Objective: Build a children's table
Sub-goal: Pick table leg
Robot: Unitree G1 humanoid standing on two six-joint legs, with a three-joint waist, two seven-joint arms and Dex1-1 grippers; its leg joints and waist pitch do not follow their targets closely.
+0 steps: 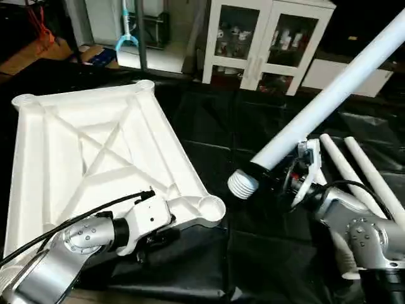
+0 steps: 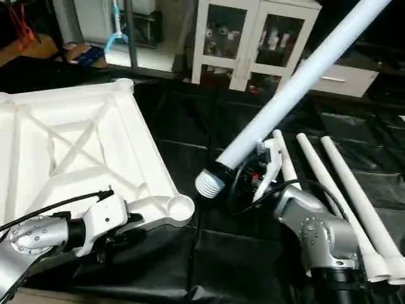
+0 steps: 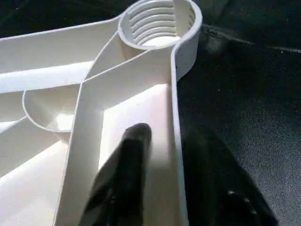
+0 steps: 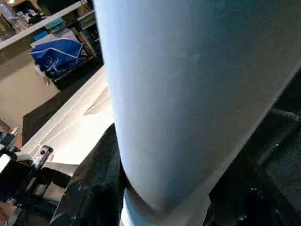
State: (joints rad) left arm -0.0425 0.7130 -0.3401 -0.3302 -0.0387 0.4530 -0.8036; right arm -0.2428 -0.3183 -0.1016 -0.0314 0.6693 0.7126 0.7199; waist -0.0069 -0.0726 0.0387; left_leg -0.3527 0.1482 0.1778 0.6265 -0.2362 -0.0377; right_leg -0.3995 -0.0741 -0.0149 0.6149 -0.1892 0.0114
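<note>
The white tabletop lies upside down on the left, its X-ribs and corner sockets facing up. My left gripper is at its near edge, just short of the near right socket. One finger is inside the rim wall and the other outside, with a small gap showing, so it is open. My right gripper is shut on a white leg just above its threaded end. That leg slants up to the right, and its thread hangs in the air to the right of that socket. Three more legs lie flat at the right.
A black cover spreads over the work surface under everything. A white glass-door cabinet stands behind the surface. A blue item lies beyond the far left corner. The cover's front edge runs close under my left forearm.
</note>
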